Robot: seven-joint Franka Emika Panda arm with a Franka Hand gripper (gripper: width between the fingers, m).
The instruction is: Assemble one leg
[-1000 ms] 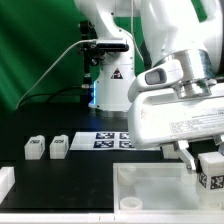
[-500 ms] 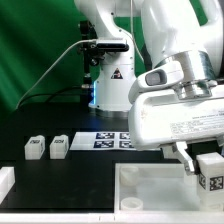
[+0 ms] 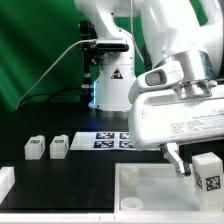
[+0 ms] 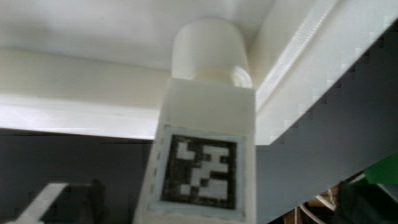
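Observation:
My gripper (image 3: pixel 198 168) has let go of a leg (image 3: pixel 207 176), a small white block with a black-and-white tag facing outward. The leg stands in the right part of the large white tray-like piece (image 3: pixel 150 186) at the front. In the wrist view the leg (image 4: pixel 205 150) fills the middle. A round socket sits at an inner corner of the tray's raised rim (image 4: pixel 107 85). I cannot tell if the leg's peg touches the tray. Two more legs (image 3: pixel 34 148) (image 3: pixel 59 146) lie on the black table at the exterior view's left.
The marker board (image 3: pixel 112 140) lies flat behind the tray, in front of the robot base (image 3: pixel 108 85). Another white part (image 3: pixel 5 182) shows at the exterior view's lower left edge. A green backdrop stands behind.
The gripper has opened and let go of the leg in the tray. The other legs have not moved.

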